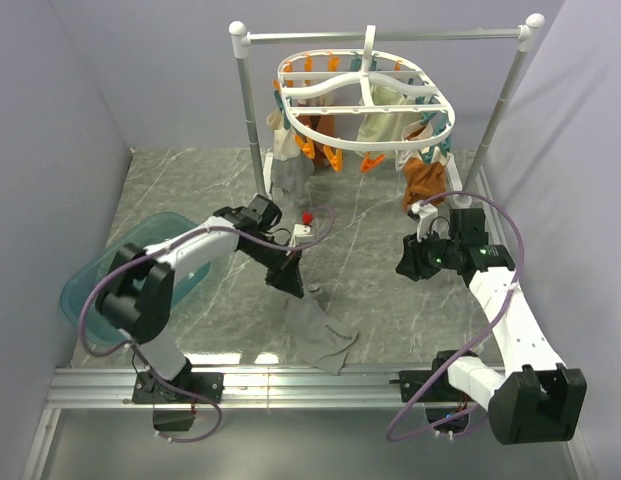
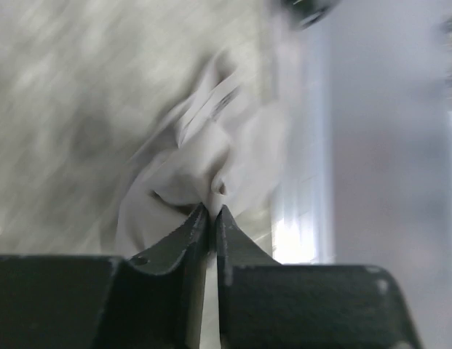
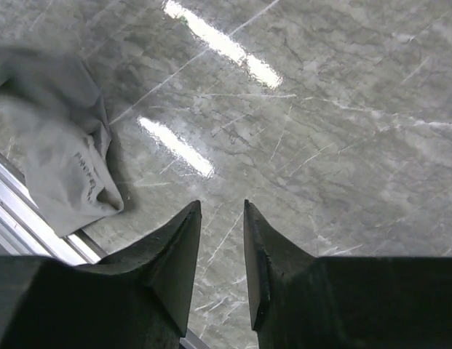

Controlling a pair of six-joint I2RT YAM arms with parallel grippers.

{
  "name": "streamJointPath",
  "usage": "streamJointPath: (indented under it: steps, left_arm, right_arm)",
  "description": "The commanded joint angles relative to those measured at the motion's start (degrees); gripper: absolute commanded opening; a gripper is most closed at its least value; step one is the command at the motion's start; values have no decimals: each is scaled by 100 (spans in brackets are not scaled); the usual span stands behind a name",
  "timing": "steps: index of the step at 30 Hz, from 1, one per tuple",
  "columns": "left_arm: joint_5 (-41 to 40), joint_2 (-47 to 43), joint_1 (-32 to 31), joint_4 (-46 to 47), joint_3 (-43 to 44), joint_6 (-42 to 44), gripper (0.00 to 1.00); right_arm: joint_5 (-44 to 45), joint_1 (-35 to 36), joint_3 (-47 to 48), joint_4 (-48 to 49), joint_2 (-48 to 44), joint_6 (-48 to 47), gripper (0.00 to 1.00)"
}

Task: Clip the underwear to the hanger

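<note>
Our left gripper (image 2: pixel 212 209) pinches a fold of the underwear (image 2: pixel 204 160), which trails onto the table (image 1: pixel 190 180), well short of the hanger (image 1: pixel 368 82). We judge it the pick-up; next, raise an edge to an orange peg (image 1: pixel 371 162). Our right gripper (image 3: pixel 222 207) hovers narrowly parted, empty. (Blur hides how deep the bite goes.)

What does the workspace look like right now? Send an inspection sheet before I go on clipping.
Surface: grey marble-patterned table top, glare streaks.
Job's things: limp grey fabric underwear dangles from the left gripper, lower end seemingly on the table; white plastic oval hanger with orange and teal pegs hangs at the back.
Clutter: translucent teal plastic basin; small red-and-white object, unidentifiable; brown-orange garment and cream cloth hang from the hanger.
Grippers: left gripper shut on the underwear; right gripper open, empty, over the table.
Cables: purple cables loop along both arms.
Surroundings: white rail stand with ball-capped posts; pale walls.
</note>
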Motion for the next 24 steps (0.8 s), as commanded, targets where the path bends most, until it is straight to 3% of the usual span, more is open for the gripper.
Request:
streamJointPath:
  steps: [1,8,15,19,24]
  left_arm:
    - [-734,279,424,-375,117,1025,15]
    - [-2387,86,609,345,-163,1174,27]
    - [-2268,-643,733,-393,-366,2616,59]
    - [-2214,-600,409,-271,-68,2626,60]
    - [-2486,-266,-216,187,-14,2546,53]
  right_arm:
    - [7,35,117,155,91,105,36]
    - [-37,123,275,-3,399,105,27]
    - [-81,316,407,-398,908,-290,27]
    - [59,702,556,-679,1330,-352,25]
    - [-90,940,671,-926,1823,-247,22]
